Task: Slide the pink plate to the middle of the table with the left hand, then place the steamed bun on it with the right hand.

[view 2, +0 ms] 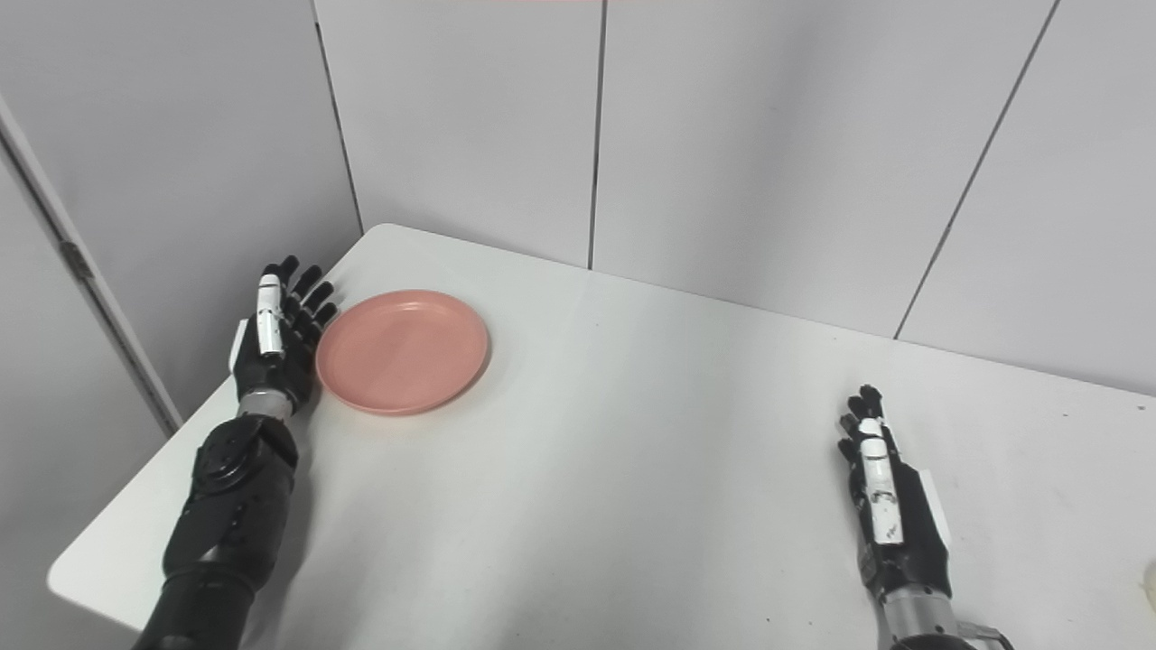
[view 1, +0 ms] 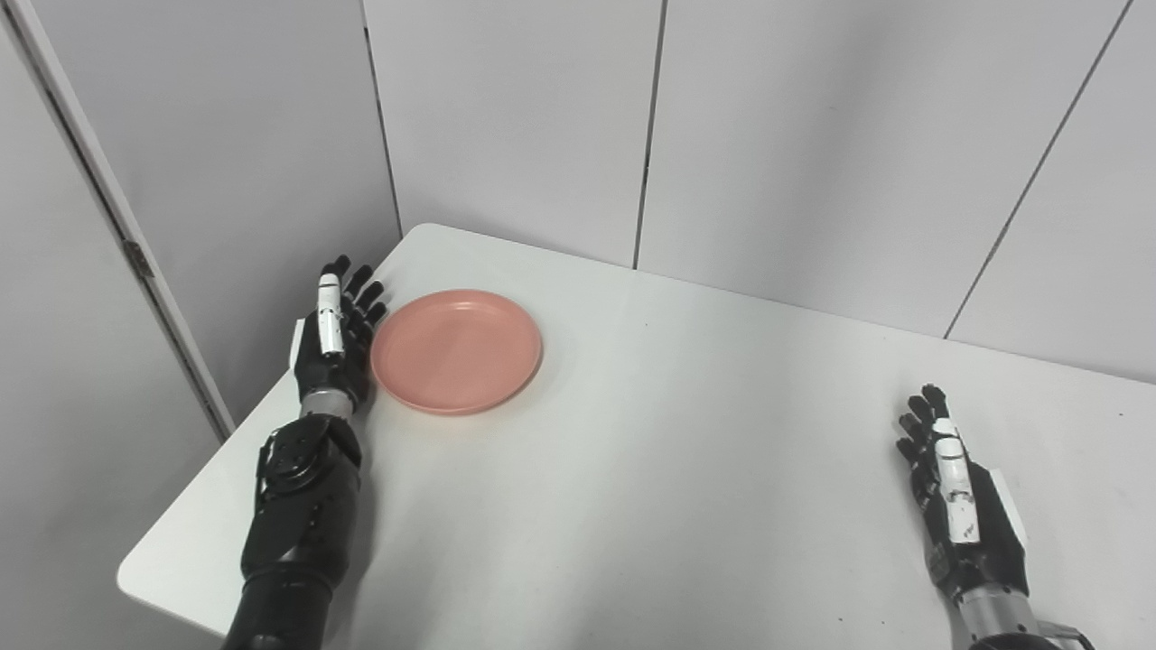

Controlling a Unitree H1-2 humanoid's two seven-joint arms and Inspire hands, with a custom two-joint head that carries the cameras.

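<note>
Nearest you, your right hand (view 1: 957, 492) rests on the surface (view 1: 686, 469), fingers extended and apart, holding nothing, apparently waiting. Farther off, your left hand (view 1: 336, 334) stands edge-on just beside the pink plate (view 1: 456, 350), fingers straight, seemingly posed to push it toward the centre. The steamed bun is barely visible: only a pale sliver at the right eye view's right edge, unconfirmed.

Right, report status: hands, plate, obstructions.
Left hand open, beside pink plate's left rim. Right hand open, idle. Plate empty, far left of table. Path to middle clear.
</note>
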